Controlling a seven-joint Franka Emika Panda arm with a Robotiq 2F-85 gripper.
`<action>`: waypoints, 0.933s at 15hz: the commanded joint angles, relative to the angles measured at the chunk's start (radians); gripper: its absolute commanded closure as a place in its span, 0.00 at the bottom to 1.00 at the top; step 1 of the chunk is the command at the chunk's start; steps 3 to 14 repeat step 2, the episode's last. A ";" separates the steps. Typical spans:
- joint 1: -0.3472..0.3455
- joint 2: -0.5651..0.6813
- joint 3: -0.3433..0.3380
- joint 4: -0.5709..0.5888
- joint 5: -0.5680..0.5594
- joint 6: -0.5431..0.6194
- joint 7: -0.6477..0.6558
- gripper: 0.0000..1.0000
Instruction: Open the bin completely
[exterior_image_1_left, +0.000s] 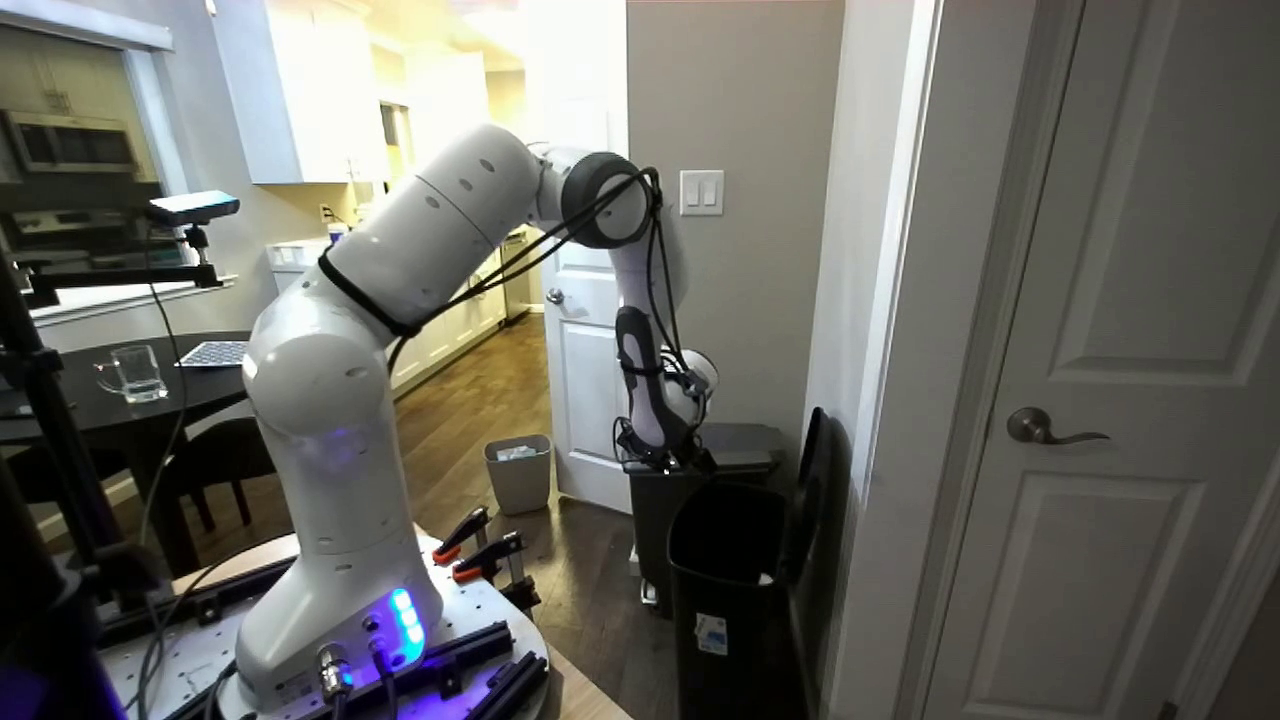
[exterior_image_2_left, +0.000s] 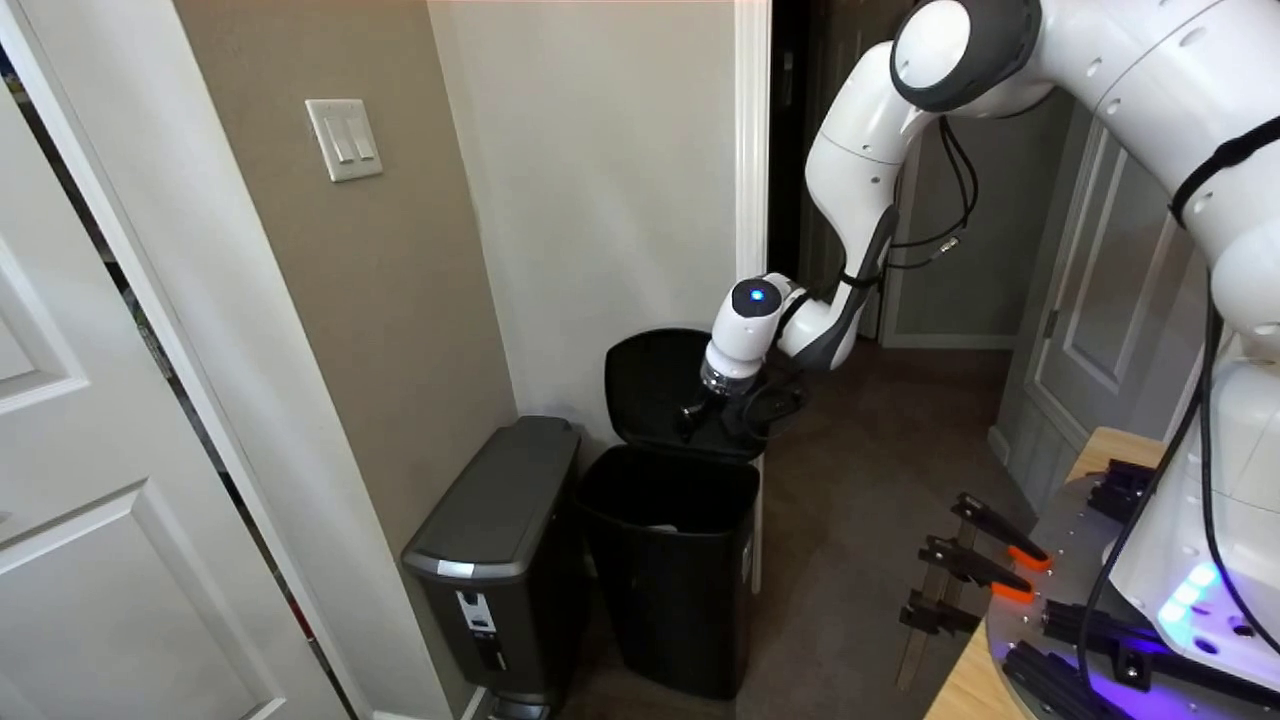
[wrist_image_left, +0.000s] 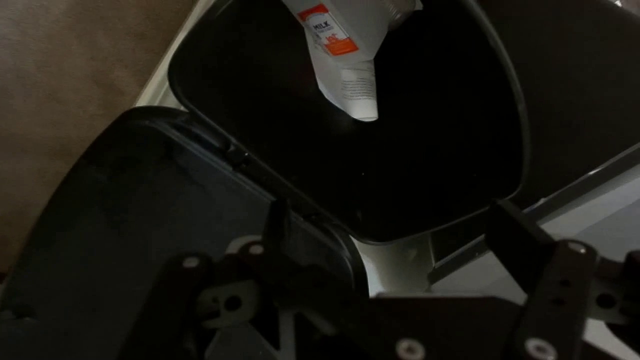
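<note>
The bin is tall and black and stands upright in both exterior views (exterior_image_1_left: 735, 620) (exterior_image_2_left: 668, 600). Its lid (exterior_image_2_left: 650, 385) is swung up and back, close to the wall; it also shows in an exterior view (exterior_image_1_left: 820, 450). In the wrist view the bin's mouth (wrist_image_left: 440, 150) is uncovered, and the lid (wrist_image_left: 150, 200) lies to the left of the hinge edge. A white milk carton (wrist_image_left: 345, 55) shows inside. My gripper (wrist_image_left: 392, 220) is open with nothing between its fingers. In an exterior view the gripper (exterior_image_2_left: 700, 415) is in front of the lid; contact cannot be told.
A dark grey step bin (exterior_image_2_left: 500, 490) with its lid shut stands beside the black bin, near the wall (exterior_image_2_left: 620, 200). A small grey container (exterior_image_1_left: 518, 480) stands on the floor by the white door. Clamps (exterior_image_2_left: 975, 560) stick out from the robot's table edge.
</note>
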 joint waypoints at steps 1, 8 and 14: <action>0.003 0.002 0.000 0.000 0.000 0.000 0.000 0.00; 0.003 0.003 0.000 0.000 0.000 0.000 0.000 0.00; 0.003 0.003 0.000 0.000 0.000 0.000 0.000 0.00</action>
